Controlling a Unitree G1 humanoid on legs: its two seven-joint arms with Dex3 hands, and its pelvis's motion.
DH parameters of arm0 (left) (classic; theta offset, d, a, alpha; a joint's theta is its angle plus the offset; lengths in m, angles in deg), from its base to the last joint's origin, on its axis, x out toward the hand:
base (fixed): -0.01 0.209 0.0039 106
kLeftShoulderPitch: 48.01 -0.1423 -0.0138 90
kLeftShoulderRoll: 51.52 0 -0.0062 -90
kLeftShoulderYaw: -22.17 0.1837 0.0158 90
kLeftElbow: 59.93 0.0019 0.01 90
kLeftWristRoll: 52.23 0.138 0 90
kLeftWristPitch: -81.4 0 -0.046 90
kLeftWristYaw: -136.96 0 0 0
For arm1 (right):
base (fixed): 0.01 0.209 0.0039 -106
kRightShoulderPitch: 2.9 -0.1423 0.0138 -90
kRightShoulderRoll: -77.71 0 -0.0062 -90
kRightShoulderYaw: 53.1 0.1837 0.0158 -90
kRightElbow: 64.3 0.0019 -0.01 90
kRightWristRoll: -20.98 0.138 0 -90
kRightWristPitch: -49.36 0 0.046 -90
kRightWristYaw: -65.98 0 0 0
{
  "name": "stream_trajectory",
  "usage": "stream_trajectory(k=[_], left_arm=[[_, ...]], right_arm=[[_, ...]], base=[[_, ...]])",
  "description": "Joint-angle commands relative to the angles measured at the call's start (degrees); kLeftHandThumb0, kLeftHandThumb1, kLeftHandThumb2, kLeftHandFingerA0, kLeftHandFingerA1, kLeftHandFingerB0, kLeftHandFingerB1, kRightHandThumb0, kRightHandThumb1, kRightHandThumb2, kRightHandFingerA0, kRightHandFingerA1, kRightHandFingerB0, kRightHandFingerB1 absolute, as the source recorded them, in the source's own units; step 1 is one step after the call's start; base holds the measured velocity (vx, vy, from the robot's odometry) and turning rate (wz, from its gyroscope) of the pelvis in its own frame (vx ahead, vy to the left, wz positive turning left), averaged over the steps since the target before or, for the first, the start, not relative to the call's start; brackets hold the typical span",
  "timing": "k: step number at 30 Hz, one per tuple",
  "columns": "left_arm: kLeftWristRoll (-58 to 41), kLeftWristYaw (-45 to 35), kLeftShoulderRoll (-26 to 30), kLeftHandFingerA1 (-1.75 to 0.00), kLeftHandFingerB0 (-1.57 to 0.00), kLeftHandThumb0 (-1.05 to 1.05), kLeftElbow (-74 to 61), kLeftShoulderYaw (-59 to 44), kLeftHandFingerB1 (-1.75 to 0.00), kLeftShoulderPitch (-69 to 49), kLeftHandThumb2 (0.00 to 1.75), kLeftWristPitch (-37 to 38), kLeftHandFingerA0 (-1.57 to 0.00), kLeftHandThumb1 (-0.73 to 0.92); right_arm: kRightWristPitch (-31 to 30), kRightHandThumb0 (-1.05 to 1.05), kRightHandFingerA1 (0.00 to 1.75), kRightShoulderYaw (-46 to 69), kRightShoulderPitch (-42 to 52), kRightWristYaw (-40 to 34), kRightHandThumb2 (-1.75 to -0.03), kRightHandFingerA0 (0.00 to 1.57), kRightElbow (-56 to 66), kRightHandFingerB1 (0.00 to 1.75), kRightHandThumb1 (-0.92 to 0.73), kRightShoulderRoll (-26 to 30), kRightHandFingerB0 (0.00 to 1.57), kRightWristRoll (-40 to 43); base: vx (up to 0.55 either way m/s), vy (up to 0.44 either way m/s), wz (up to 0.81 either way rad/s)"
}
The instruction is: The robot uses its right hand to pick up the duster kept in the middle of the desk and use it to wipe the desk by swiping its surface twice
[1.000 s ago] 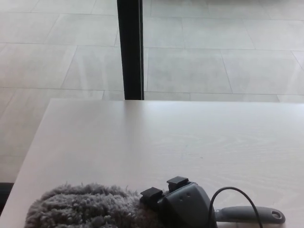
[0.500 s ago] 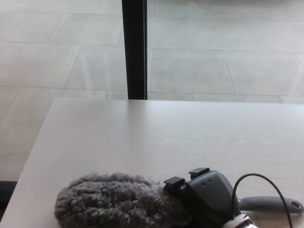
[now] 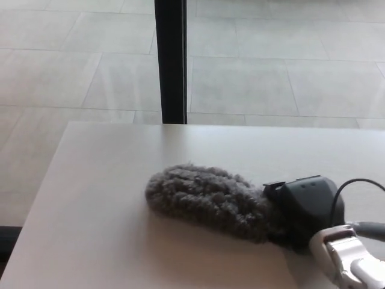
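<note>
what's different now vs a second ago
The right hand, shut on the duster, has swept it away from the near left part of the desk, up and to the right toward the middle. The grip has not changed, and the black post beyond the desk looks unmoved.

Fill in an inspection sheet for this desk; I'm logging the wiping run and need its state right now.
Surface: pale desk, bare apart from the duster.
Job's things: grey fluffy duster lying on the desk, head pointing left; its handle shows at the right edge.
Clutter: nothing seen.
Hands: right hand closed on the duster where head meets handle; left hand not in view.
Cables: one black cable arching over the right hand.
Surroundings: tiled floor beyond the desk, with a black post standing behind the far edge.
</note>
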Motion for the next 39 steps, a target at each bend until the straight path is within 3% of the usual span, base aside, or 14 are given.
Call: stream_trajectory(k=[1, 4, 10, 14, 17, 21, 22, 23, 28, 29, 33, 36, 38, 39], left_arm=[[-0.01, 0.25, -0.01, -0.66, -0.60, -0.41, -0.12, -0.34, -0.57, -1.10, 0.61, 0.88, -0.70, 0.71], [-0.09, 0.16, 0.26, -0.65, -0.57, -0.38, -0.23, -0.41, -0.55, -1.61, 0.60, 0.73, -0.68, 0.70], [0.62, 1.35, 0.01, -0.67, -0.65, -0.41, 0.32, 0.27, -0.60, -1.48, 0.60, -0.08, -0.75, 0.67], [-0.27, 0.62, -0.31, -0.70, -0.61, -0.40, -0.05, -0.55, -0.56, -2.27, 0.60, 0.39, -0.75, 0.69], [0.32, 1.20, -0.30, -0.67, -0.63, -0.41, 0.14, -0.15, -0.56, -2.48, 0.60, 0.46, -0.74, 0.67], [1.54, 1.42, 0.04, -0.66, -0.64, -0.42, 0.20, 1.49, -0.55, -2.54, 0.60, 0.58, -0.74, 0.67], [1.43, 1.11, 0.16, -0.68, -0.64, -0.42, 0.01, 1.59, -0.55, -2.71, 0.61, 1.08, -0.74, 0.69], [1.59, 1.08, 0.25, -0.66, -0.64, -0.43, -0.06, 1.83, -0.54, -2.69, 0.61, 1.14, -0.75, 0.70], [0.93, 1.09, -0.08, -0.69, -0.63, -0.42, -0.11, 1.36, -0.56, -2.69, 0.61, 1.44, -0.73, 0.69], [1.01, 1.18, -0.12, -0.67, -0.63, -0.42, -0.06, 1.42, -0.55, -2.58, 0.61, 1.32, -0.71, 0.69], [-0.53, 0.43, -0.23, -0.66, -0.62, -0.43, -0.10, -0.21, -0.55, -2.43, 0.61, 1.10, -0.67, 0.71], [-0.55, 0.40, -0.20, -0.65, -0.59, -0.42, -0.21, -0.40, -0.54, -2.64, 0.61, 1.35, -0.67, 0.71], [0.51, 0.36, 0.14, -0.65, -0.63, -0.43, -0.36, 0.60, -0.57, -2.81, 0.61, 1.70, -0.68, 0.70], [0.37, 0.26, 0.21, -0.66, -0.64, -0.42, -0.30, 0.46, -0.57, -2.60, 0.61, 1.60, -0.68, 0.69]], right_arm=[[-3.71, -0.33, 1.56, 6.31, -1.12, -1.45, -0.59, 0.94, -12.86, 0.62, -0.53, 6.52, 0.78, 4.45], [-4.11, -0.40, 1.66, 7.99, -0.12, 0.83, -0.59, 0.90, -16.63, 0.88, -0.51, 9.48, 0.86, 5.32], [-4.25, -0.48, 1.67, 10.96, 1.85, -2.39, -0.58, 0.96, -20.69, 0.95, -0.59, 12.25, 0.83, 6.23], [-6.43, -0.46, 1.65, 12.96, 3.31, -1.80, -0.61, 0.92, -22.95, 0.79, -0.54, 13.08, 0.87, 7.93], [-7.63, -0.50, 1.64, 13.19, 4.72, -3.25, -0.58, 0.88, -23.71, 0.95, -0.59, 13.49, 0.84, 8.13], [-6.88, -0.44, 1.67, 14.21, 6.73, -3.92, -0.59, 0.88, -23.65, 0.92, -0.52, 12.79, 0.88, 9.47], [-7.97, -0.56, 1.50, 13.44, 7.05, -4.34, -0.69, 0.99, -23.56, 0.92, -0.39, 12.32, 0.91, 8.77], [-8.01, -0.44, 1.66, 13.27, 7.24, -4.61, -0.59, 0.86, -23.42, 0.88, -0.52, 12.12, 0.89, 8.72], [-2.94, -0.38, 1.54, 11.93, 7.19, -2.14, -0.57, 0.87, -21.96, 0.55, -0.56, 10.95, 0.72, 9.37], [-0.11, -0.35, 1.62, 12.18, 7.02, 0.71, -0.58, 0.83, -21.54, 0.88, -0.62, 11.15, 0.70, 10.50], [5.77, -0.35, 1.42, 13.27, 6.96, 0.27, -0.60, 0.91, -19.81, 0.57, -0.56, 10.70, 0.86, 12.69], [9.06, -0.42, 1.22, 15.14, 6.32, 3.91, -0.59, 0.88, -18.03, 0.45, -0.62, 10.66, 0.65, 15.51], [6.50, -0.69, 1.19, 14.76, 5.17, 7.06, -0.60, 0.59, -15.97, 0.30, -0.65, 10.87, 0.24, 15.28], [5.12, -0.79, 0.57, 14.63, 4.38, 10.31, -0.62, 0.22, -15.32, 0.27, -0.69, 11.10, 0.10, 15.43]], base=[[0.00, 0.000, 0.00], [0.00, 0.000, 0.00], [0.00, 0.000, 0.00], [0.00, 0.000, 0.00], [0.00, 0.000, 0.00], [0.00, 0.000, 0.00], [0.00, 0.000, 0.00], [0.00, 0.000, 0.00], [0.00, 0.000, 0.00], [0.00, 0.000, 0.00], [0.00, 0.000, 0.00], [0.00, 0.000, 0.00], [0.00, 0.000, 0.00], [0.00, 0.000, 0.00]])
